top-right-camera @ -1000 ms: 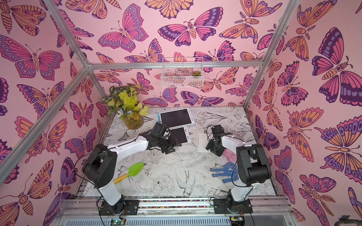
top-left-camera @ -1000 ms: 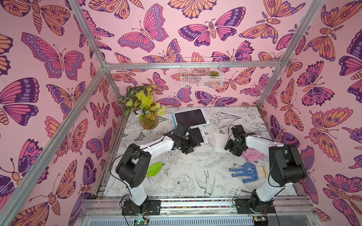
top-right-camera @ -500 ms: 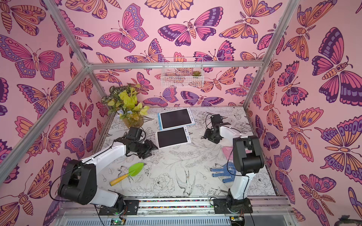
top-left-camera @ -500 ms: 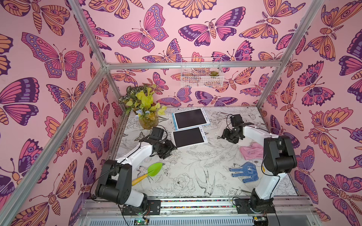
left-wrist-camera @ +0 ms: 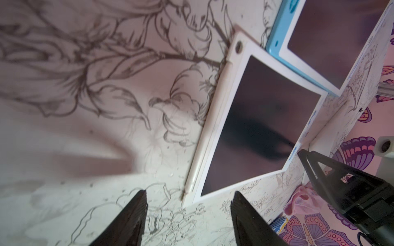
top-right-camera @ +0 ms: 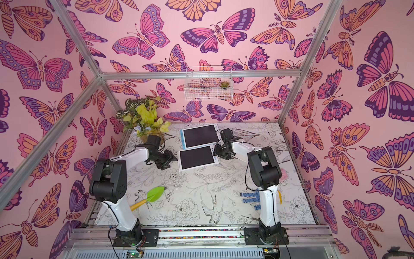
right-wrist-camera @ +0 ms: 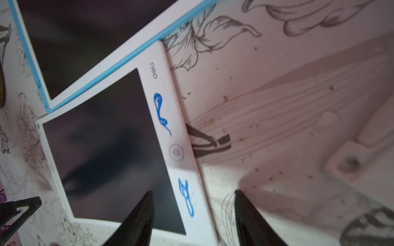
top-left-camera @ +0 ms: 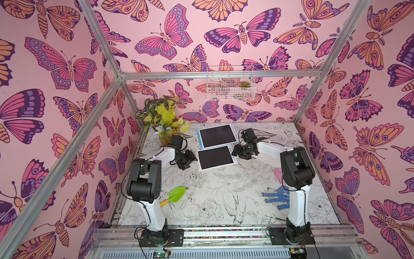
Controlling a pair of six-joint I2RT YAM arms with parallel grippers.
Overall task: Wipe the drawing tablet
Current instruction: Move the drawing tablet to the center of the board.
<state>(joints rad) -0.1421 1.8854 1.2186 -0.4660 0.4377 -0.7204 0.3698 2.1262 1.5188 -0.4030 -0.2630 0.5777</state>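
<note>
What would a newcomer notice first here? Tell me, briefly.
Two dark-screened drawing tablets lie at the far middle of the table: a white-framed tablet with blue scribbles on its border, and a blue-edged tablet behind it. The left gripper and right gripper flank the white one, fingers open.

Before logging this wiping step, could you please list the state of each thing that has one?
white tablet: flat, screen dark, blue scribbles on frame
blue-edged tablet: flat, screen dark
pink cloth: lying loose, unheld
left gripper: open, empty
right gripper: open, empty
</note>
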